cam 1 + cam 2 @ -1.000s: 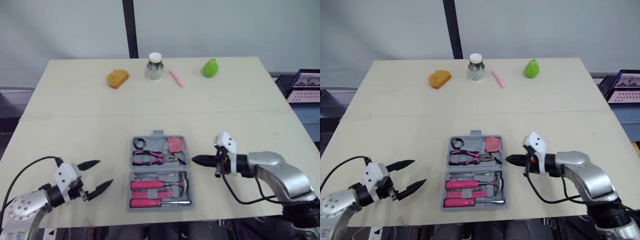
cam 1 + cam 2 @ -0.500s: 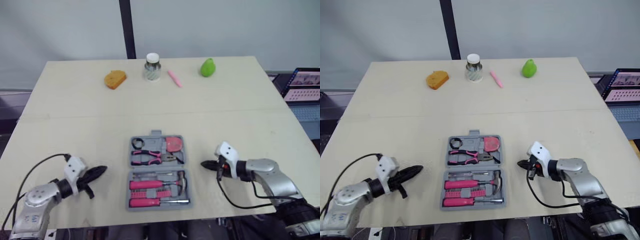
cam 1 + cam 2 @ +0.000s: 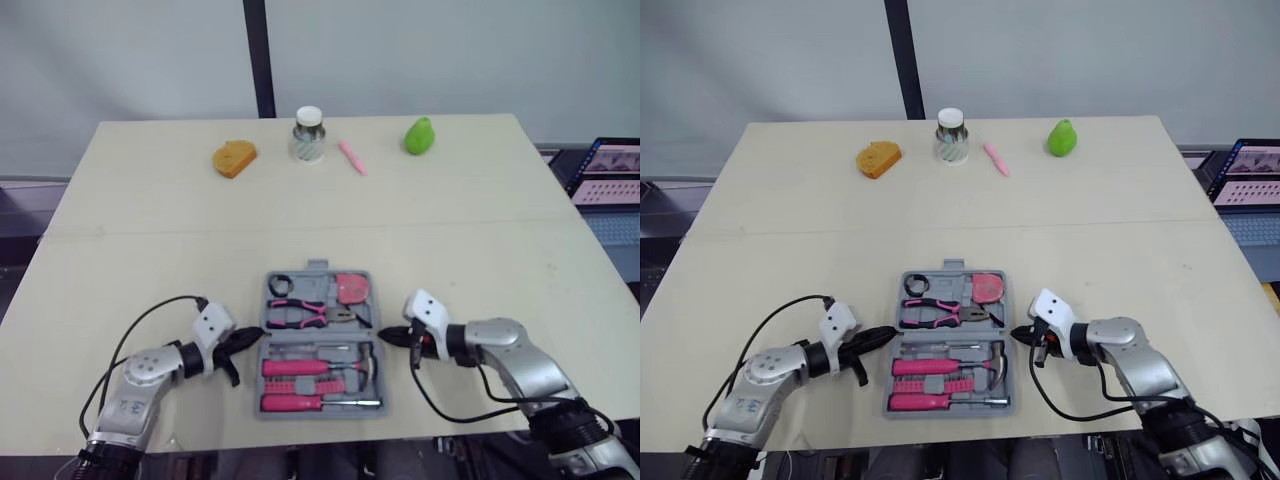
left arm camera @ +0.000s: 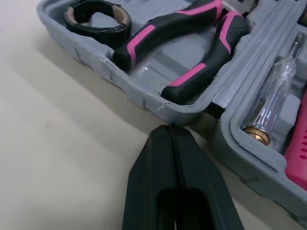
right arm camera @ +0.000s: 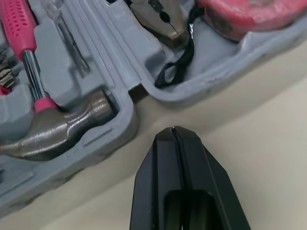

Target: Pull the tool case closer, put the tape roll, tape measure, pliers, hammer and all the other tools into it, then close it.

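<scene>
The grey tool case [image 3: 317, 267] lies open near the table's front edge. Its far half holds a black tape roll [image 3: 278, 284], pink-handled pliers [image 3: 305, 315] and a pink tape measure [image 3: 350, 288]. In the near half lie a hammer [image 3: 322, 368] and a pink screwdriver [image 3: 320, 403]. My left gripper [image 3: 255, 335] is shut and empty, its tip at the case's left side by the hinge. My right gripper [image 3: 385, 337] is shut and empty too, its tip at the right side by the hinge. The wrist views show each tip [image 4: 168, 128] [image 5: 173, 129] just short of the case wall.
Along the table's far edge stand a slice of bread, a lidded jar [image 3: 308, 134], a pink marker [image 3: 352, 157] and a green pear-shaped object [image 3: 420, 135]. A laptop screen [image 3: 610, 170] sits beyond the table's right edge. Bare tabletop lies between the case and those items.
My left gripper has shut and swung right to the case's left side. My right gripper has stayed shut and has moved left, up against the case's right side.
</scene>
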